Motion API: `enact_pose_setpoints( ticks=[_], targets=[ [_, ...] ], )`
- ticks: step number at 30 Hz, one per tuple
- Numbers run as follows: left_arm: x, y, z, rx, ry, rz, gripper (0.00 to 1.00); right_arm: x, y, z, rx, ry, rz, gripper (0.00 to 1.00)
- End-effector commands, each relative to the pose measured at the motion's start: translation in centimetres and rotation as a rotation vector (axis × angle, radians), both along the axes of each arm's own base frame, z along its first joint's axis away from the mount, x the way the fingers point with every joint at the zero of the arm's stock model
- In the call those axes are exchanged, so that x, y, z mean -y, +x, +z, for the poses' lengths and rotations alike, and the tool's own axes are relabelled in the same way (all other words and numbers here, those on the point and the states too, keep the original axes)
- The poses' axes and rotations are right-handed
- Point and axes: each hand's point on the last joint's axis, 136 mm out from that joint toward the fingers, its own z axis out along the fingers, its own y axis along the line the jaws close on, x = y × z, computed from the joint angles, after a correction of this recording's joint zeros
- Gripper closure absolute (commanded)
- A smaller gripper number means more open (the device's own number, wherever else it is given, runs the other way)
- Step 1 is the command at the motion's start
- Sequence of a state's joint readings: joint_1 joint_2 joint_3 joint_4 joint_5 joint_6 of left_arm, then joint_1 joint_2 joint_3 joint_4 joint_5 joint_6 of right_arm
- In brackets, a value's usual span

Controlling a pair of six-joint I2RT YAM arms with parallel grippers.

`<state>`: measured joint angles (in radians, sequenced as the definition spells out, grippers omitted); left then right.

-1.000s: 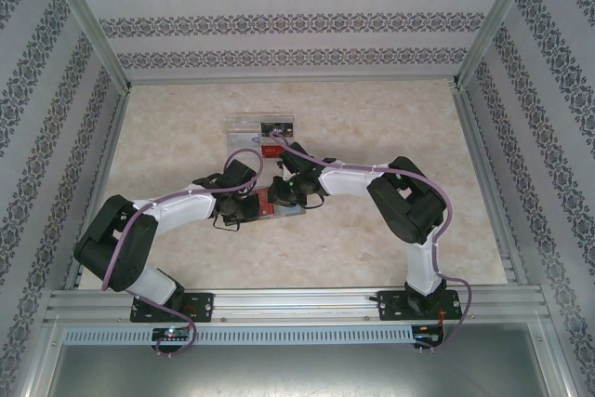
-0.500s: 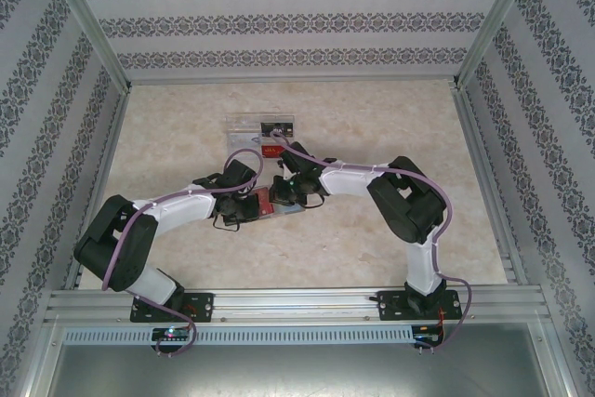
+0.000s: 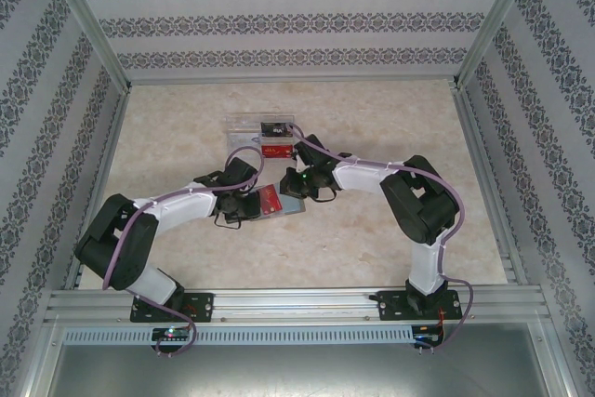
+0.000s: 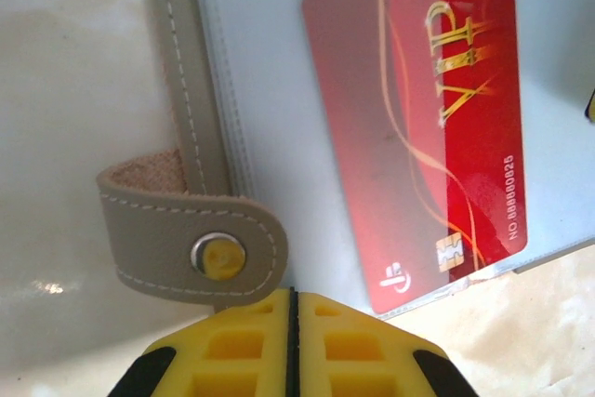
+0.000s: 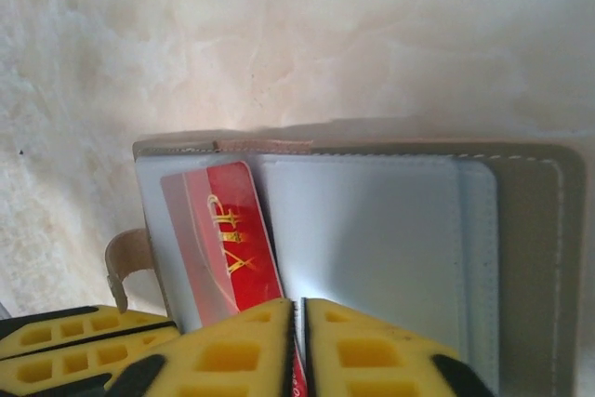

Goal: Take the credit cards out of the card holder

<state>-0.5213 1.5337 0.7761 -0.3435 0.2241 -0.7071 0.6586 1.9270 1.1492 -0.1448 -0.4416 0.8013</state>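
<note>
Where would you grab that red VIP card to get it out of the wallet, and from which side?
By its short end nearest the right gripper, coming in from that side and pulling lengthwise. The red card is thin and lies against the card holder's blue-grey page, so likely only an exposed end gives fingers purchase.

Red card (image 5: 218, 239) end hidden behind right claw (image 5: 299, 311) (card holder (image 5: 372, 230) bottom cropped).

The top camera is looking down from above and behind the arm bases, taking in the whole worktop (image 3: 390, 118) from afar. The left wrist camera is peering past its fingers (image 4: 232, 360), hovering close over the card holder (image 4: 181, 72). The right wrist camera is facing that holder from the opposite side, both sharing the red card (image 4: 418, 127).
</note>
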Motion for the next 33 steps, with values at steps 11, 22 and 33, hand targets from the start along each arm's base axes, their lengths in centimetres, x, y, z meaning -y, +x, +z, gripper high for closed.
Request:
enact_pose_setpoints(
  ticks=[11,22,33],
  targets=[
    [-0.1,1.0,0.0,-0.006,0.022,0.003,0.98,-1.9,-0.2,-1.2,-0.022,0.019,0.087,0.77],
    [0.0,1.0,-0.2,-0.012,0.02,-0.002,0.98,-3.7,-1.4,-0.5,-0.029,0.074,0.154,0.78],
    [-0.3,0.7,-0.1,-0.009,0.024,0.001,0.99,-0.3,-0.2,-0.7,-0.005,0.014,0.07,1.0]
  ],
)
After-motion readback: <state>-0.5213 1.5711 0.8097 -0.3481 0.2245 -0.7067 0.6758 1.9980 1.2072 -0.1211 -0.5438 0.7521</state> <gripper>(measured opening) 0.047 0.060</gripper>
